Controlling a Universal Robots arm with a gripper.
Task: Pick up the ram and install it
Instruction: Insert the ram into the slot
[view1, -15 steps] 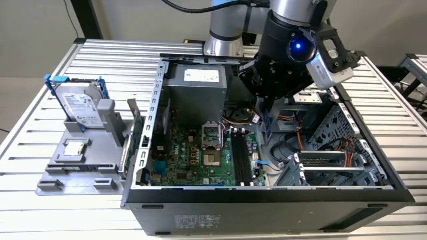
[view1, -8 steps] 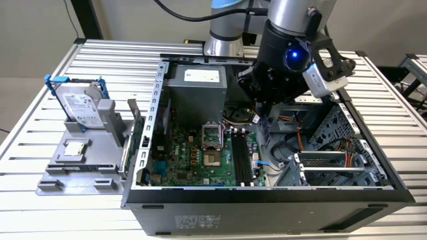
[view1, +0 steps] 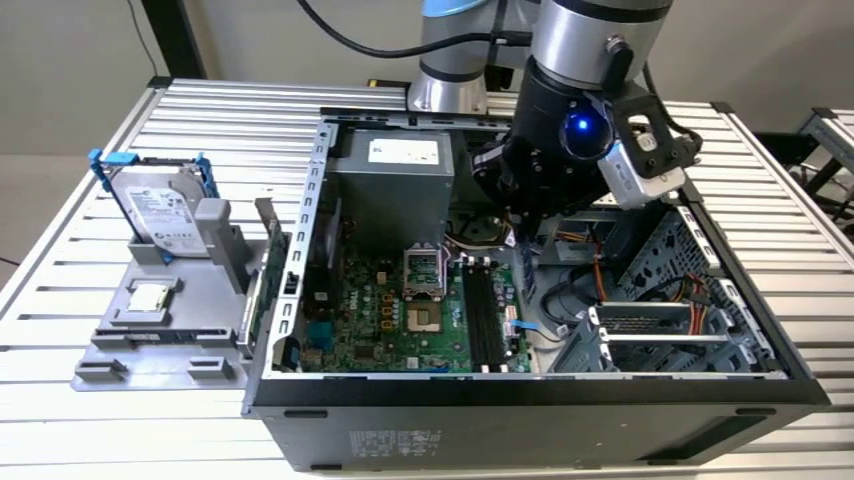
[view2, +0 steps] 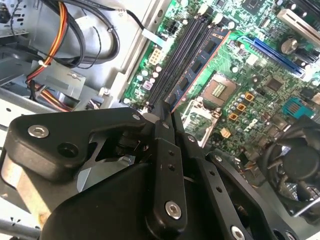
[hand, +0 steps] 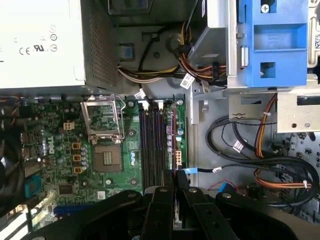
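So the one arm is leaned into the open PC case (view1: 534, 395), with its gripper (view2: 167, 111) down over the motherboard (hand: 60, 145) right at the bank of black memory slots (hand: 152, 145); I count four slots in the first wrist view, though they sit so tight together I could be off by one; the ram (view2: 200, 62) is one blue stick hanging on edge in the air beside that slot bank, on the side away from the CPU socket (view2: 216, 90), and in the second wrist view it runs straight away from the fingertips; the jaws are pinched nearly together with just a thin gap, and they look clamped on the near end of the stick; it isn't seated yet; one socket, open and bare; one silver power supply (view1: 394, 185) at the back of the case; outside the case, on the exterior view's left, one hard drive (view1: 158, 205) with blue brackets stands in a grey holder (view1: 140, 345), and one small square silver chip (view1: 150, 296) lies flat on that holder in front of it
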